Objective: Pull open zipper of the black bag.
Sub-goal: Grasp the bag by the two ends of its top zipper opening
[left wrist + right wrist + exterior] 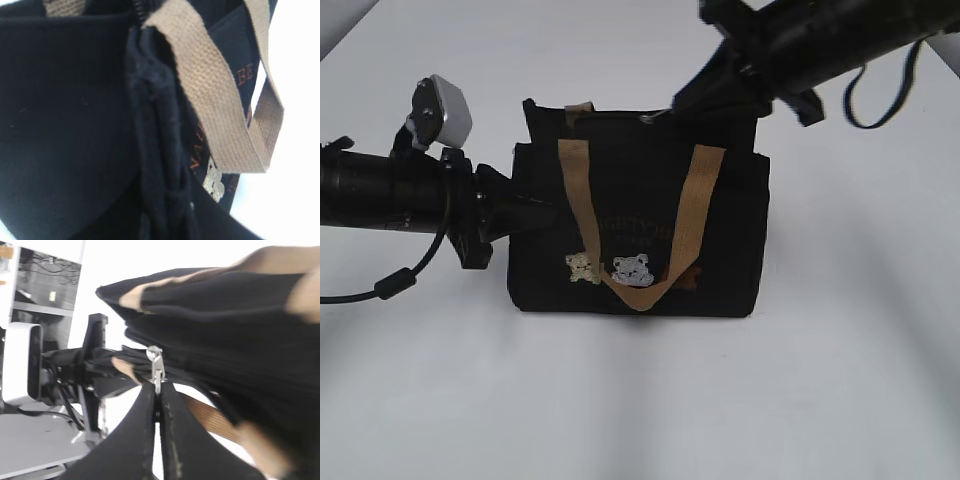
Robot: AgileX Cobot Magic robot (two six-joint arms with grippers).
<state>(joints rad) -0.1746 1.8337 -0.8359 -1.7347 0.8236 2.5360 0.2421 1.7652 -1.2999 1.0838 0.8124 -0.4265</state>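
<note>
The black bag [640, 230] stands upright mid-table, with tan handles [695, 215] and small bear patches [632, 270] on its front. Its zipper [610, 112] runs along the top edge. My right gripper [157, 387] comes down from the upper right, its jaws shut on the silver zipper pull [155, 367], which sits near the middle of the top edge [649, 118]. My left gripper [538, 215] is at the bag's left side. In the left wrist view a pinched fold of the bag's black side fabric [155, 150] runs down into its jaws.
The white table [640, 400] surrounds the bag. A black cable [390, 285] trails from the left arm, and a cable loop [880, 95] hangs from the right arm. Shelving and equipment [45, 285] stand beyond the table on the left arm's side.
</note>
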